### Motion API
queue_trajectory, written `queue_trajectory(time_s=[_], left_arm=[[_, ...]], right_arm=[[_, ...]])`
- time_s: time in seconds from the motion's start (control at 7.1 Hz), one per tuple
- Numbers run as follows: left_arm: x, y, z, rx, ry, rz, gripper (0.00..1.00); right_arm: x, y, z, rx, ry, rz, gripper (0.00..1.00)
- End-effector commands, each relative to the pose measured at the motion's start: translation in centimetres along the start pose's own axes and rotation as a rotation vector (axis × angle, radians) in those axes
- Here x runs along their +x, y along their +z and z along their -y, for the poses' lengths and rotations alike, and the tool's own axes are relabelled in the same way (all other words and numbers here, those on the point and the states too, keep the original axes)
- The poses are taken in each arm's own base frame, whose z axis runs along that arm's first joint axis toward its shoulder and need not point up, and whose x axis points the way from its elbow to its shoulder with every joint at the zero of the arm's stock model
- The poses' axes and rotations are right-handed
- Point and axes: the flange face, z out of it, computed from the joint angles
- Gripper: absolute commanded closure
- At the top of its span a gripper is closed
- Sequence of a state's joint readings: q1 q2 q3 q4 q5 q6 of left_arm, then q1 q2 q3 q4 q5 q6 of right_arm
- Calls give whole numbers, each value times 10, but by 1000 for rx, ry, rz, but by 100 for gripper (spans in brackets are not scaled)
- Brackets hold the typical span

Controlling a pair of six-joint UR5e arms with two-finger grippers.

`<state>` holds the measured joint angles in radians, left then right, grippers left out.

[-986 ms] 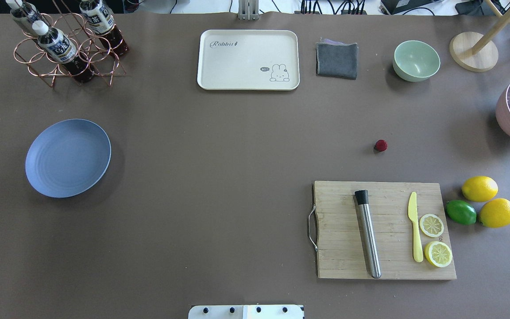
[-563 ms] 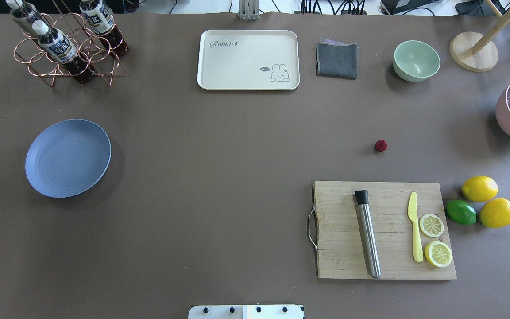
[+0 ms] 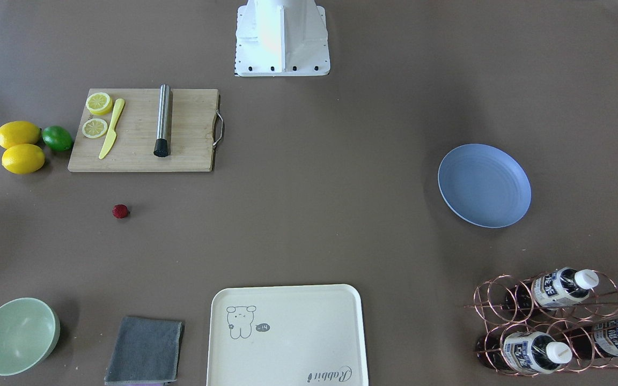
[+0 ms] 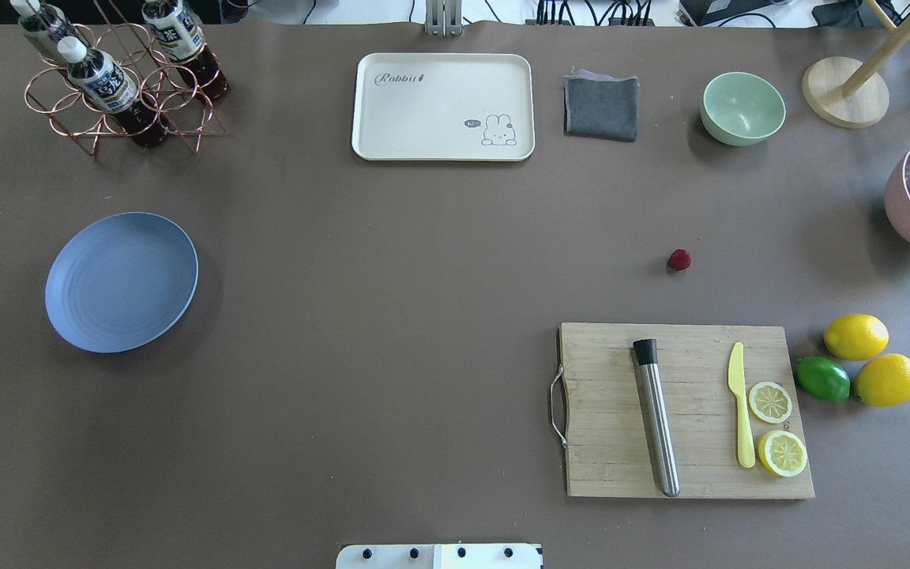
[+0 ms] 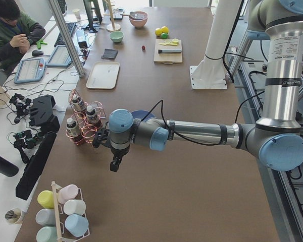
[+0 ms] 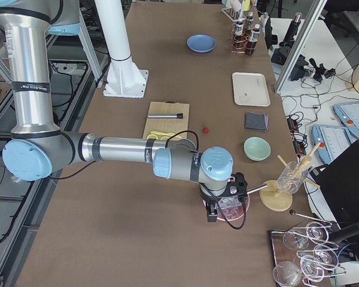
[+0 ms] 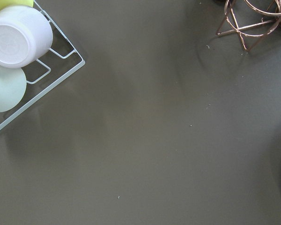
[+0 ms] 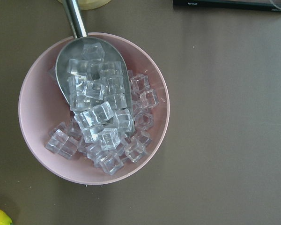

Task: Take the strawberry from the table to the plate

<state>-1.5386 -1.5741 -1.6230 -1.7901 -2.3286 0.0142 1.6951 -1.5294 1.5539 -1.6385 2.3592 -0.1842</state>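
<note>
The strawberry [image 4: 679, 259] is a tiny dark-red berry lying on the brown table [image 4: 392, 316], right of centre and just beyond the cutting board; it also shows as the strawberry [image 3: 120, 211]. Far to the left sits the blue-grey plate [image 4: 121, 282], with nothing on it. Neither gripper appears in the overhead or front views. The left gripper [image 5: 113, 164] hangs over the table's left end, near the bottle rack. Above the pink ice bowl at the right end hovers the right gripper [image 6: 210, 212]. Both are open.
A wooden cutting board [image 4: 684, 411] holds a steel muddler, a yellow knife and lemon slices; two lemons [image 4: 855, 336] and a lime [image 4: 822, 378] lie beside it. A cream tray [image 4: 443, 107], grey cloth [image 4: 601, 107], green bowl [image 4: 742, 107], bottle rack [image 4: 119, 79] and ice bowl [image 8: 42, 140] line the edges.
</note>
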Motion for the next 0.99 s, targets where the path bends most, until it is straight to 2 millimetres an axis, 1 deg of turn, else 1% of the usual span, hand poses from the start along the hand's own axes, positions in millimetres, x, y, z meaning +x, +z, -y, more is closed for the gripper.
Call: queue_trajectory(time_s=[0.0, 0.28, 0.56, 0.85], left_arm=[[-1, 1, 0, -1, -2, 0, 2], [-1, 2, -1, -4, -4, 0, 2], [-3, 4, -9, -10, -12, 0, 2], [-3, 3, -8, -9, -11, 0, 2]], right_arm=[[0, 0, 0, 0, 3, 0, 0], [1, 1, -2, -2, 5, 0, 0], [2, 3, -5, -5, 7, 1, 0], [2, 3, -5, -5, 7, 1, 0]])
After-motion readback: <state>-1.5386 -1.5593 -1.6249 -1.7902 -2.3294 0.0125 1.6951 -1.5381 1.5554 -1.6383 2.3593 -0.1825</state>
